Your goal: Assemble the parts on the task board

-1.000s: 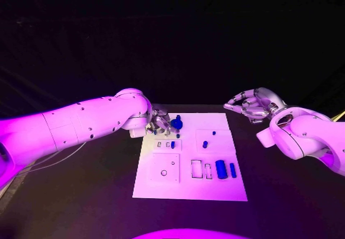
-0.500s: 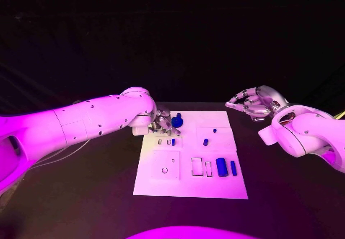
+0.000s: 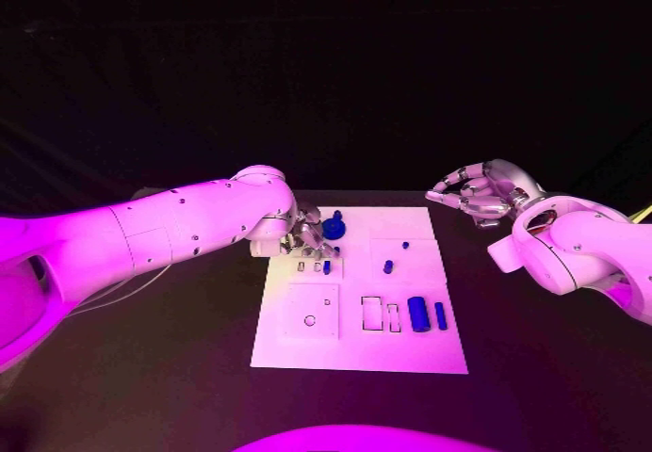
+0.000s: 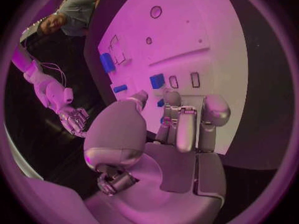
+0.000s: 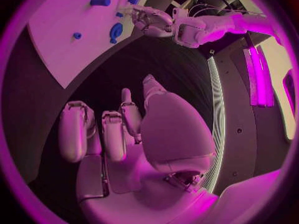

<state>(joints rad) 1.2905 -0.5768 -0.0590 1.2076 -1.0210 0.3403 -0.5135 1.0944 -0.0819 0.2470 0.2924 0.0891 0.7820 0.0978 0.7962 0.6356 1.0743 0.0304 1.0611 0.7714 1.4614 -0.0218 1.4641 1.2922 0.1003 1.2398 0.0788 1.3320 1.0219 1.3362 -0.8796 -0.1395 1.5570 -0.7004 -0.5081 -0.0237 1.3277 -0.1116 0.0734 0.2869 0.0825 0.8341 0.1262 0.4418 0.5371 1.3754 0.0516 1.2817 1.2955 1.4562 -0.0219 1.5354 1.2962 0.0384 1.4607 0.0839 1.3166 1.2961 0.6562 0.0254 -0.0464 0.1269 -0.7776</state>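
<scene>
We see a black table (image 3: 163, 377) in a dark room; the flat white task board (image 3: 356, 348) lies mid-table, carrying small blue parts (image 3: 418, 314); our left hand (image 3: 307, 237) hovers over its far left corner, whether gripping we cannot tell; our right hand (image 3: 476, 196) hangs beside the board, fingers curled, empty.

The task board (image 3: 356, 348) lies in the middle of the table (image 3: 150, 377). The left hand (image 3: 306, 238) sits over the board's far left corner, just left of a part (image 3: 334, 228) standing there. The right hand (image 3: 476, 197) hangs off the board's far right corner, apart from it. Two parts (image 3: 418, 314) lie side by side near the board's right edge.
</scene>
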